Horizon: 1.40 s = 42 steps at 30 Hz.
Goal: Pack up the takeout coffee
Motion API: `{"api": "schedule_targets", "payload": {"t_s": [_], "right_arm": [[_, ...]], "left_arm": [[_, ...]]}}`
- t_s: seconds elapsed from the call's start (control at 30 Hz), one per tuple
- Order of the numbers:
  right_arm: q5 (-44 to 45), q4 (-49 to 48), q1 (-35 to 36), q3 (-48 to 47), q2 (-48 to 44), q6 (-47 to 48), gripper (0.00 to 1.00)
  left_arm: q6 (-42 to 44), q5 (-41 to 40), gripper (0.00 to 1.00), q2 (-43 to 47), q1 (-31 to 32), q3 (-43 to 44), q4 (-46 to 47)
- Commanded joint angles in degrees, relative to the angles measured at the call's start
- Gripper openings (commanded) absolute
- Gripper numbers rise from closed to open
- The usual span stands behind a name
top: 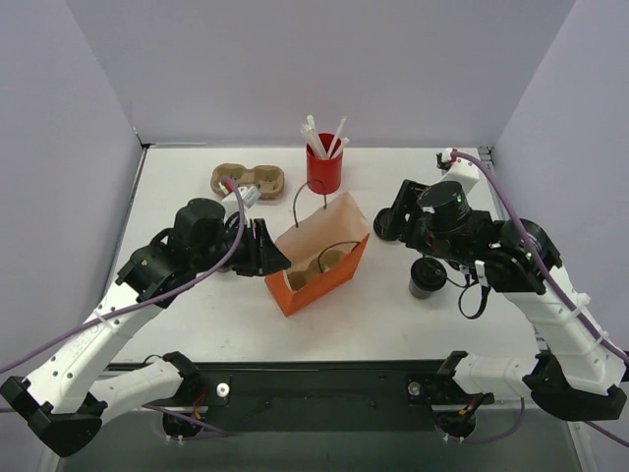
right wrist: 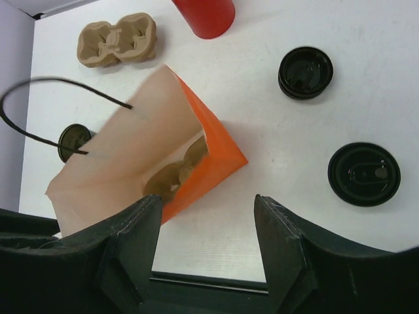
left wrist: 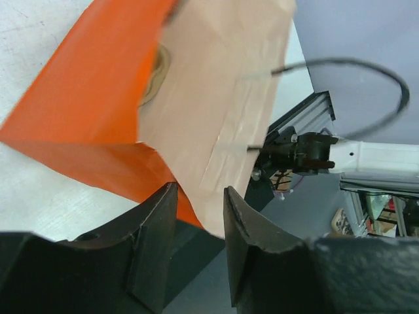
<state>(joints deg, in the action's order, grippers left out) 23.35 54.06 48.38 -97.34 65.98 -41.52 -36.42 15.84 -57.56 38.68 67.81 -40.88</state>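
Two takeout coffee cups, dark with black lids, stand on the white table right of the orange paper bag (top: 316,264). One cup (right wrist: 306,72) is farther back and the other cup (right wrist: 364,173) is nearer; the farther cup is partly hidden by my right gripper in the top view. The bag (right wrist: 196,157) stands open with a tan carrier (right wrist: 177,173) inside. My left gripper (left wrist: 200,216) is open at the bag's left rim (left wrist: 216,131), with the paper edge dipping between its fingers. My right gripper (right wrist: 206,222) is open and empty, hovering above the table between bag and cups.
A second tan two-hole carrier (top: 248,180) lies at the back left. A red cup of white straws (top: 324,165) stands behind the bag. The bag's thin black wire handles (top: 324,246) arch over its mouth. A small dark disc (right wrist: 74,142) shows left of the bag, unclear what.
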Motion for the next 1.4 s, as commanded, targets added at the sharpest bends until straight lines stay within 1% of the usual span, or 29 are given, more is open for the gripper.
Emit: {"api": "schedule_targets", "payload": {"t_s": [0.0, 0.03, 0.13, 0.23, 0.3, 0.47, 0.5, 0.57, 0.6, 0.63, 0.7, 0.77, 0.83, 1.0, 1.07, 1.17, 1.37], "right_arm": [[0.4, 5.9, -0.3, -0.7, 2.3, -10.9, 0.58], [-0.1, 5.9, -0.2, -0.1, 2.7, -12.4, 0.57], [-1.6, 5.3, 0.1, 0.5, 4.5, -16.7, 0.57], [-0.2, 4.0, 2.2, -0.3, 7.1, -19.5, 0.57], [3.4, 3.2, 6.1, -1.4, 9.0, -20.5, 0.57], [8.5, 1.9, 13.6, -2.8, 12.3, -25.9, 0.56], [12.0, 1.4, 17.1, -2.9, 12.7, -26.9, 0.56], [15.6, 0.9, 20.6, -3.6, 14.3, -28.2, 0.55], [17.5, 0.8, 24.2, -5.1, 15.0, -28.4, 0.55], [19.9, 0.8, 25.4, -5.9, 15.7, -28.4, 0.55], [19.9, 1.0, 27.5, -7.3, 18.0, -29.7, 0.54], [19.2, 1.7, 28.1, -7.9, 20.2, -32.6, 0.53], [19.3, 4.8, 28.5, -9.1, 21.9, -34.9, 0.52], [20.0, 11.3, 28.7, -11.2, 24.9, -41.3, 0.51], [20.0, 12.3, 28.7, -12.3, 25.7, -42.2, 0.51], [19.9, 18.0, 28.7, -15.0, 27.5, -44.9, 0.51], [19.2, 21.8, 28.7, -16.8, 28.9, -46.7, 0.52]], "left_arm": [[-1.6, -0.6, 0.47, 2.0, -0.1, 5.0, -3.8], [-1.5, -2.4, 0.50, 2.1, -0.1, 6.0, -4.4], [0.2, -4.8, 0.50, 1.8, -0.2, 7.5, -5.6], [2.8, -6.4, 0.51, 1.2, -0.2, 10.1, -6.5], [4.9, -8.6, 0.51, 1.0, -0.2, 12.3, -7.2], [9.8, -15.4, 0.52, 1.0, -0.4, 17.1, -8.7], [10.1, -20.1, 0.52, 0.9, -0.4, 19.0, -9.5], [11.0, -24.1, 0.52, 0.5, -0.4, 20.7, -12.1], [11.4, -27.1, 0.52, 0.7, -0.4, 21.0, -12.6], [11.6, -28.2, 0.52, 0.9, -0.4, 21.0, -13.0], [12.0, -31.2, 0.52, 2.2, -0.4, 20.3, -14.6], [12.5, -32.4, 0.52, 4.4, -0.3, 18.8, -14.9], [13.0, -33.1, 0.55, 6.5, -0.3, 16.8, -15.2], [14.2, -34.1, 0.56, 7.7, -0.1, 17.0, -16.9], [14.3, -34.0, 0.56, 7.6, 0.1, 17.8, -17.6], [14.0, -33.1, 0.57, 7.8, 0.3, 17.8, -17.8], [14.3, -33.4, 0.57, 8.5, 0.6, 17.4, -18.1]]}}
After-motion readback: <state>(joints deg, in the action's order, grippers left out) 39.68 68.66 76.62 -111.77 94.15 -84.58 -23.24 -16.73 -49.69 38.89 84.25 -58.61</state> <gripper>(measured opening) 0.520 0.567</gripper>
